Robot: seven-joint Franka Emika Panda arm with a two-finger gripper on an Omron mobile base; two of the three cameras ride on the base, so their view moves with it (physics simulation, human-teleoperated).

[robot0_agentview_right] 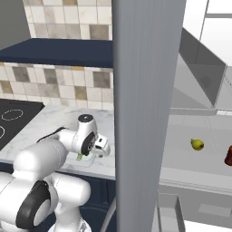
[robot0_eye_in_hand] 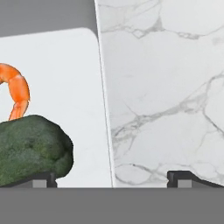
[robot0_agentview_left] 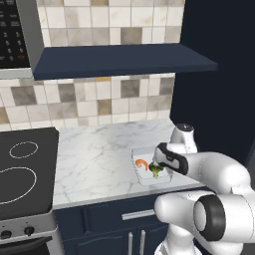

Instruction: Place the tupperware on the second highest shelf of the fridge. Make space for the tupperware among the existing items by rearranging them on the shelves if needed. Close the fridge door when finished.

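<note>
Broccoli (robot0_eye_in_hand: 30, 148) sits closest to my hand camera, a dark green lump in the tupperware (robot0_eye_in_hand: 70, 100), with the orange shrimp (robot0_eye_in_hand: 15, 89) curled just beyond it. My gripper (robot0_eye_in_hand: 111, 178) is spread wide and holds nothing: one fingertip (robot0_eye_in_hand: 41, 178) stands over the tray by the broccoli, the other over bare marble, so the tray's long edge runs between them.

Taking the tupperware as my landmark: it rests flat on the white marble counter (robot0_agentview_left: 94, 159), near the counter's front edge. From the left base camera the gripper (robot0_agentview_left: 158, 165) hangs right above the tupperware (robot0_agentview_left: 144, 172). Well to its left lies the black cooktop (robot0_agentview_left: 22, 169) with white ring markings. Above it runs the dark navy shelf (robot0_agentview_left: 119, 60) against the tiled wall (robot0_agentview_left: 89, 99). To its right, in the right base camera, stands the fridge (robot0_agentview_right: 147, 113), its grey door edge-on, and past that the pale shelves (robot0_agentview_right: 195, 136). One yellow-green fruit (robot0_agentview_right: 196, 144) and the dark red bottle (robot0_agentview_right: 228, 155) rest on a shelf there, well apart from the tray.

No brand, label or readable writing shows on anything but the microwave's keypad, which has digits.
</note>
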